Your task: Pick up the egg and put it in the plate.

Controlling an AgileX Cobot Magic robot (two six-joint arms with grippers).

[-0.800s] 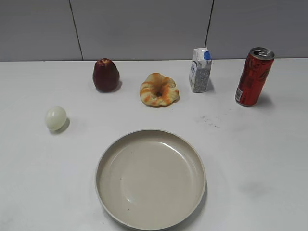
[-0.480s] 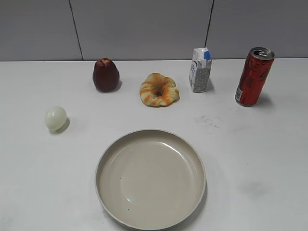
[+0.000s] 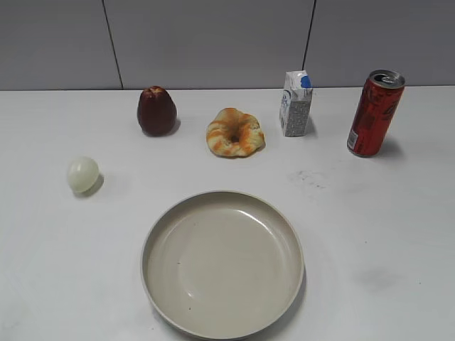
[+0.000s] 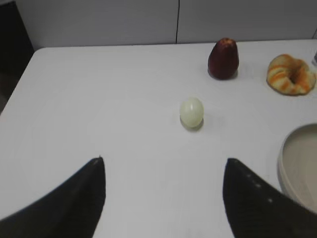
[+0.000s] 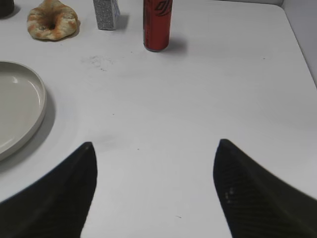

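Note:
The pale cream-white egg [image 3: 82, 174] lies on the white table at the left, clear of everything; it also shows in the left wrist view [image 4: 191, 111]. The large beige plate [image 3: 158, 234] sits empty at the front centre, and its rim shows in the left wrist view [image 4: 283, 161] and the right wrist view [image 5: 40, 106]. My left gripper [image 4: 163, 161] is open and empty, well short of the egg. My right gripper [image 5: 154, 145] is open and empty over bare table to the right of the plate. Neither gripper shows in the exterior view.
A dark red apple [image 3: 156, 111], an orange-yellow ring pastry [image 3: 234, 133], a small milk carton [image 3: 296, 104] and a red drink can [image 3: 375, 114] stand in a row along the back. The table's left edge [image 4: 20, 79] is well to the left of the egg.

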